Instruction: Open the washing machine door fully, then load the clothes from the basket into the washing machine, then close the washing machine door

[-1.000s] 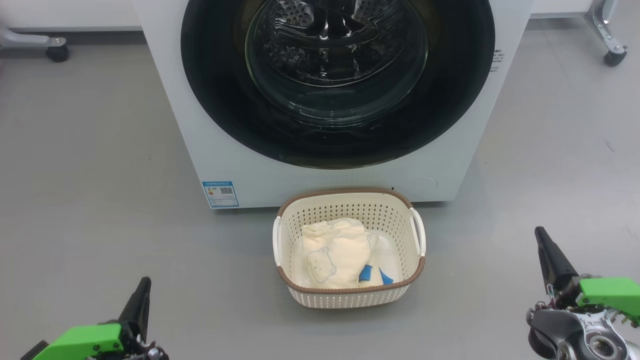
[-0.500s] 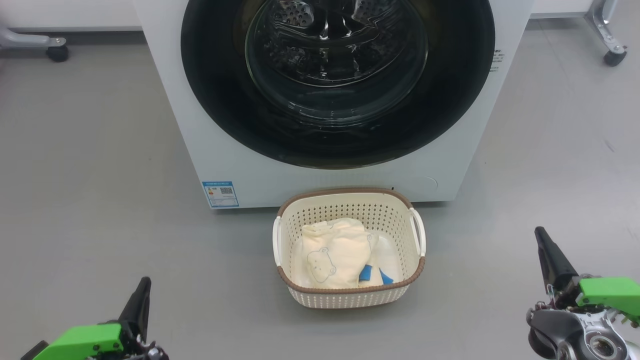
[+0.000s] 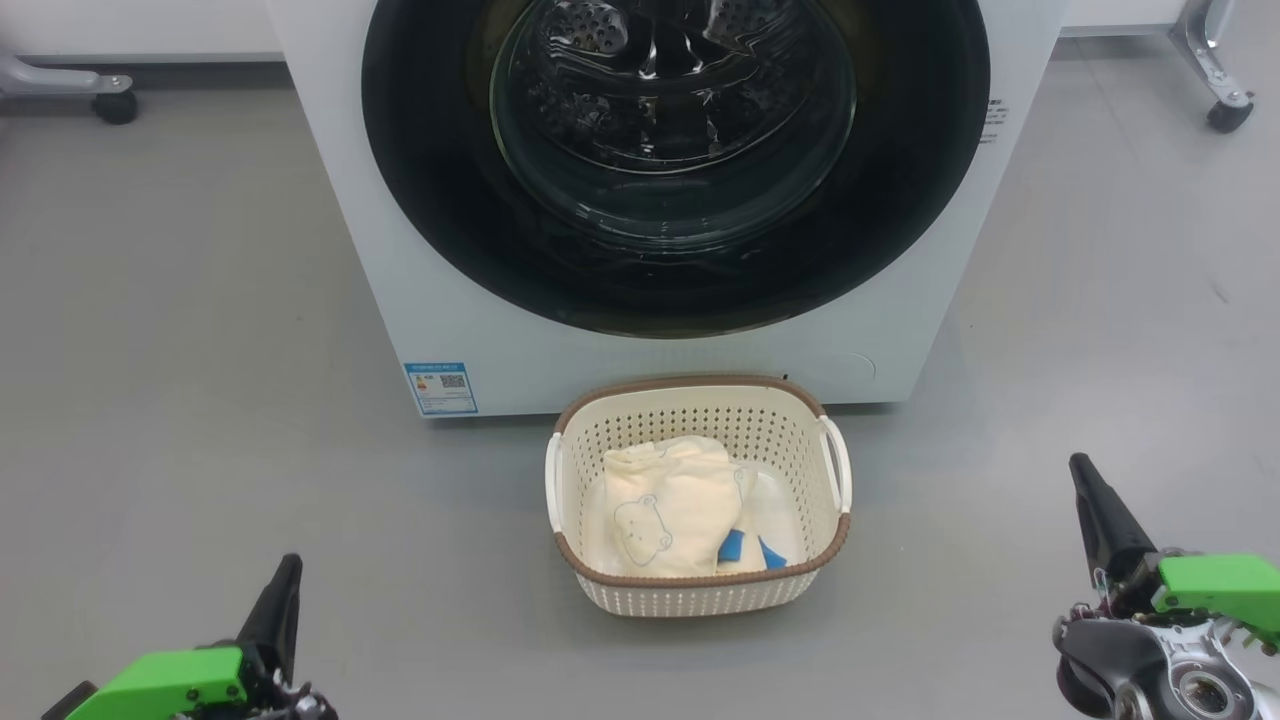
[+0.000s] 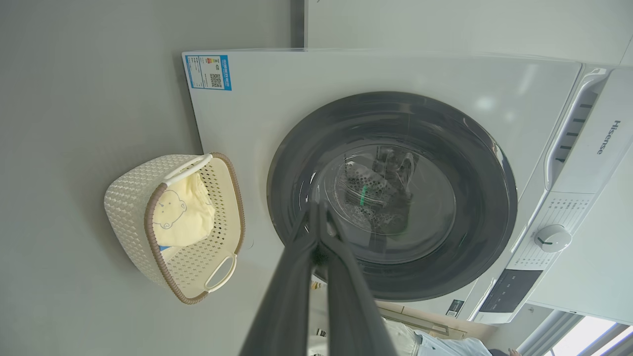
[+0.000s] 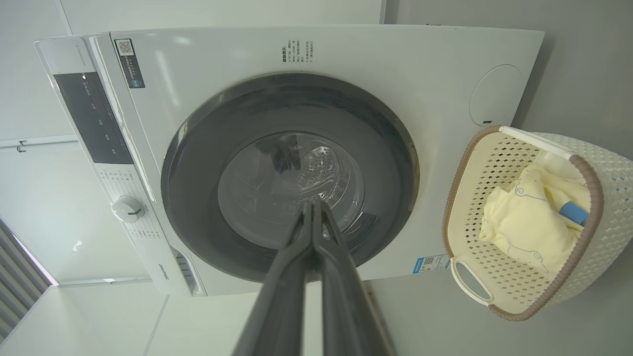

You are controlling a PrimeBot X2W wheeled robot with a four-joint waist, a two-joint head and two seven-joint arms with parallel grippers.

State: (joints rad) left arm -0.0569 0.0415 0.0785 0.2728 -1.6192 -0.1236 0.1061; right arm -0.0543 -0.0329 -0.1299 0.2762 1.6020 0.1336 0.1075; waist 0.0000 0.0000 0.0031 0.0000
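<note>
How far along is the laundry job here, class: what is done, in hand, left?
Done: nothing; the washing machine door sits shut on the washing machine. In hand: nothing; left gripper and right gripper hang free, jaws shut. Left: open the door, load the clothes from the basket, close it.

left claw (image 3: 290,570) and right claw (image 3: 1082,477) both sporting long dark tapered fingers (image 5: 292,282), chunky bright green blocks (image 3: 160,682) sitting behind. right one showing off silver metal wrist (image 3: 1150,655), thin wires (image 3: 1100,592) poking out.
</note>
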